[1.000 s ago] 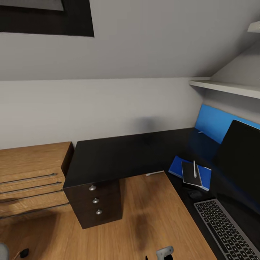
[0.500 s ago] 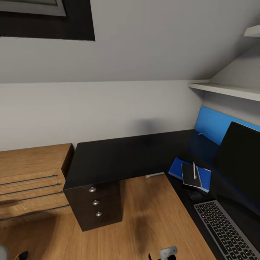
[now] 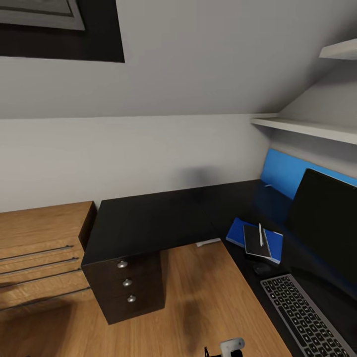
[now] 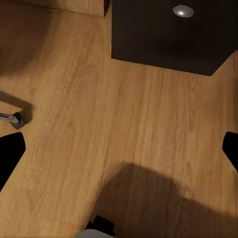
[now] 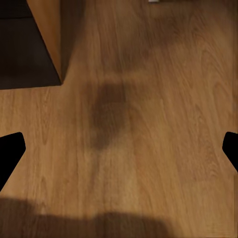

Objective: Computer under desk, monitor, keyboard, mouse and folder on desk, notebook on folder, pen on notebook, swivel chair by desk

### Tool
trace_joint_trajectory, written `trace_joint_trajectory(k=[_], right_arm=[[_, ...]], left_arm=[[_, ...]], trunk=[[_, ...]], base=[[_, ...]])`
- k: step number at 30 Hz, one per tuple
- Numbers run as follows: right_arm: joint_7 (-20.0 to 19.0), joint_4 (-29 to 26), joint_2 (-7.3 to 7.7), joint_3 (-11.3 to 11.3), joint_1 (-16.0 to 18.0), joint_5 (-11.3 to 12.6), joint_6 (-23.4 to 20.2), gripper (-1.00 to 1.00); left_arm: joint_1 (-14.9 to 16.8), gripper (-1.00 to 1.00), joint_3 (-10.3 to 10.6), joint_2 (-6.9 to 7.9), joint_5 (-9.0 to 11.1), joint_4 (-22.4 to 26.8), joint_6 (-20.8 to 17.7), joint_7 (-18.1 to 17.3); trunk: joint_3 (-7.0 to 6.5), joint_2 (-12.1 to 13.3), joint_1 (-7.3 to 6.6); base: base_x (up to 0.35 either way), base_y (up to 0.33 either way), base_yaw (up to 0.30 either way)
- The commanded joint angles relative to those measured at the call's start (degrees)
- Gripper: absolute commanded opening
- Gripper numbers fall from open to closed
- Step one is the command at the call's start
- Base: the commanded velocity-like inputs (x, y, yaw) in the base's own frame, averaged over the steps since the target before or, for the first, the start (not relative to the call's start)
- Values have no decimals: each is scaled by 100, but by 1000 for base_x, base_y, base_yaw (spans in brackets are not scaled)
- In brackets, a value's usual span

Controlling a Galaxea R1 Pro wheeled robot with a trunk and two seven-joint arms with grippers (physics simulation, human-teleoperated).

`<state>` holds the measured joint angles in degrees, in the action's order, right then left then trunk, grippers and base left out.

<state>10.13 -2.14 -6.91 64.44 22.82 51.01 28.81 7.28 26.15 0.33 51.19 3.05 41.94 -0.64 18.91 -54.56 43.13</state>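
While turning so close to the bench, risked clipping its drawer unit with the base or a low-hung arm; judged that such a jolt could roll the pen off the notebook and undo the stack. Carried the left hand wide and empty over the plank floor, with the drawer unit's foot and one silver knob just ahead of it in the left wrist view. Carried the right hand likewise wide and holding nothing, above bare boards. Found the rest in order on the bench's right wing: blue folder flat, notebook on it, pen on the notebook, mouse just beside the folder toward the keyboard, monitor upright behind them. Judged the swivel chair to be the step left, and reckoned that pushing it in carelessly might strike the bench edge or the wooden dresser beside it. Against the frame of a second ago, saw the whole head view slid: bench, dresser and stack drawn a little leftward in the picture, shelf lower. Put that down to the camera moving, with folder, notebook and pen unchanged relative to one another.
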Motion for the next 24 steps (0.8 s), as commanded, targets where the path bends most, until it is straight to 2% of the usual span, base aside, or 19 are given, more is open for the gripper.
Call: trace_joint_trajectory(k=[1, 9, 17, 24], right_arm=[[41, -1, 2, 47, 3, 14, 3, 100], [36, 56, 191, 58, 2, 30, 2, 100], [33, 63, 215, 68, 1, 31, 2, 100], [40, 64, 209, 69, -2, 32, 8, 100]], left_arm=[[1, 100, 49, 2, 58, 3, 14, -7], [1, 100, 48, 2, 58, 2, 11, -7], [1, 100, 49, 2, 58, 1, 10, -7], [1, 100, 48, 2, 58, 1, 11, -7]], trunk=[[-1, -5, 1], [-56, -5, 1], [-111, -5, 1], [-169, -5, 1]], base=[[0, 0, -183], [0, 0, -158], [0, 0, -119], [0, 0, -33]])
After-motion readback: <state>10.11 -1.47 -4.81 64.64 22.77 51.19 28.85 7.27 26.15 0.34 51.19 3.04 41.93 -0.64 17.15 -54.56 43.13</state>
